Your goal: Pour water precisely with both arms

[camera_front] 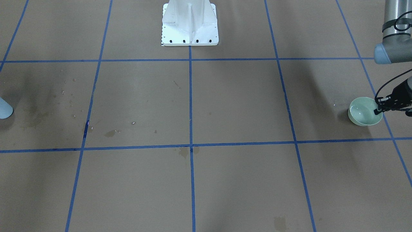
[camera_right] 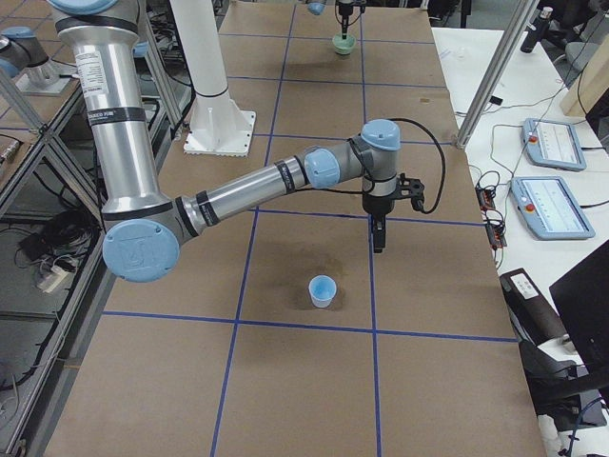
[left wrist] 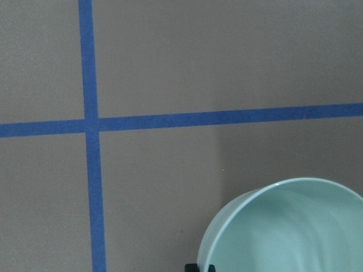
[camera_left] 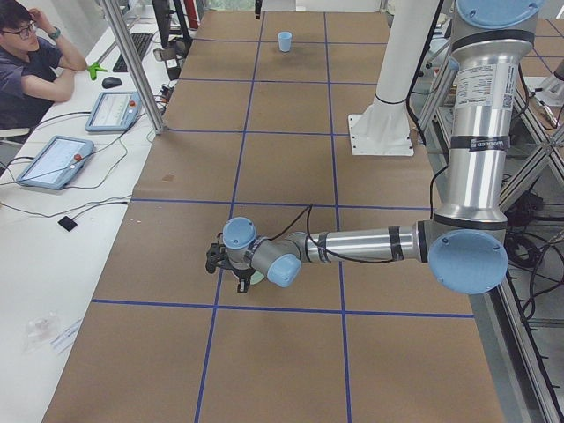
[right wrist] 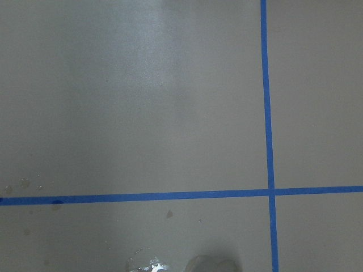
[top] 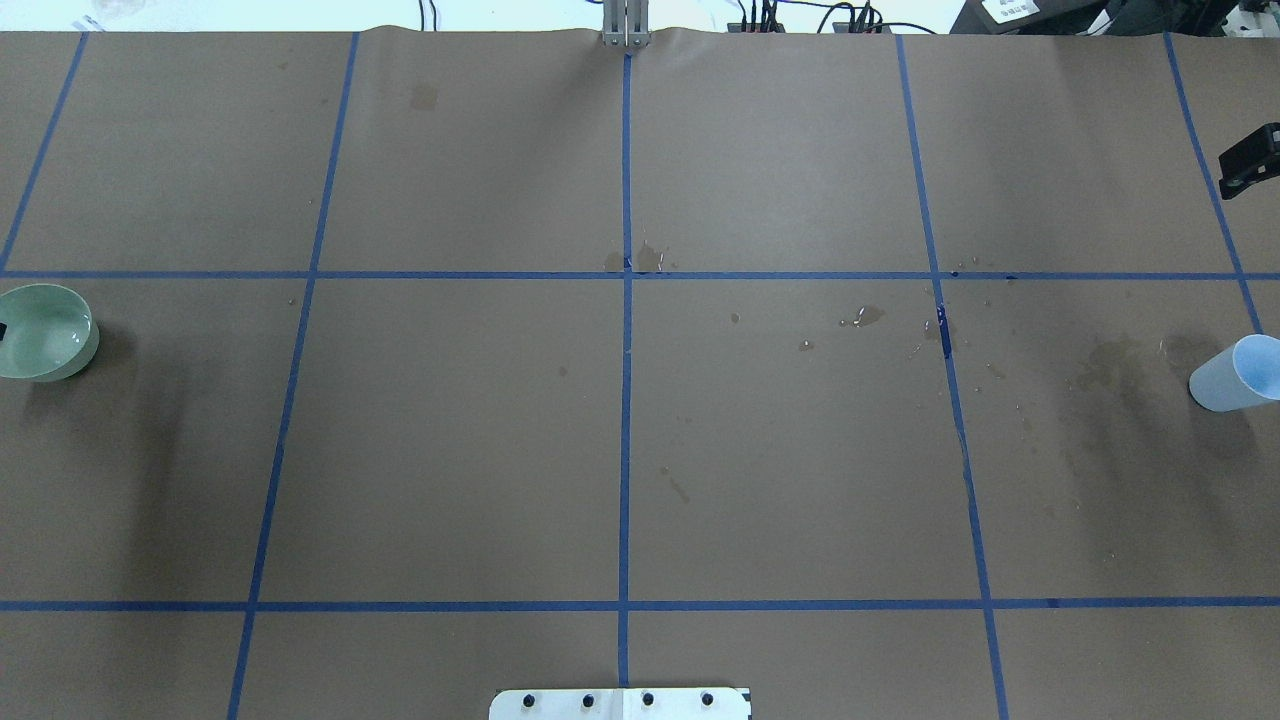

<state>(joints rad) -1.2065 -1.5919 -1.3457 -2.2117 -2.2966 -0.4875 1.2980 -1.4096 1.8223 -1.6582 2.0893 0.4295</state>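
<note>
Apparently, left gripper (camera_front: 377, 111) pinching bowl (camera_front: 360, 118) rim in front view, right gripper (camera_right: 378, 244) state unclear

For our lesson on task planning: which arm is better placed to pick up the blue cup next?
Right, probably. The blue cup stands at the robot's right end, with the right gripper hanging empty close by. The left gripper is at the green bowl, at the far end.

Bowl (top: 45, 332) left, cup (top: 1235, 375) right
</note>
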